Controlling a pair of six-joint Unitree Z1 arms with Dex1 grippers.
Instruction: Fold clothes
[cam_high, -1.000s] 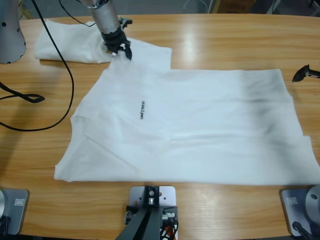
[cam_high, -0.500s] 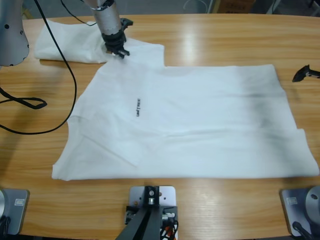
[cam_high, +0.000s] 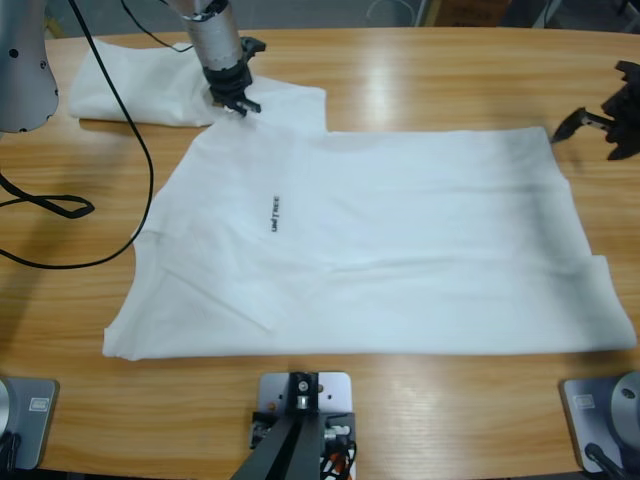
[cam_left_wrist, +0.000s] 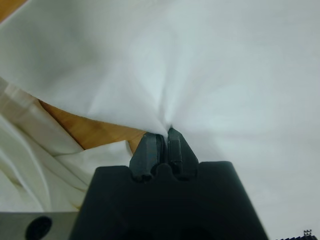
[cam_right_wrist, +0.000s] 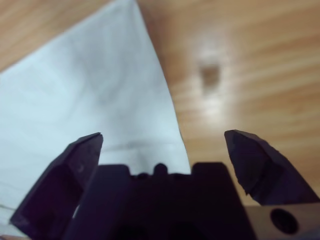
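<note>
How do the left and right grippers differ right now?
The left gripper has its jaws shut on the T-shirt, pinching the sleeve; the right gripper is open and holds nothing. The left one sits on cloth; the right one hovers at the shirt's far hem corner, over bare table. Both have black jaws.

T-shirt: white, black lettering | table: light wood

A spread T-shirt covers the middle of the counter. A second, bunched T-shirt lies at the far left corner, its edge touching the spread one's sleeve.
</note>
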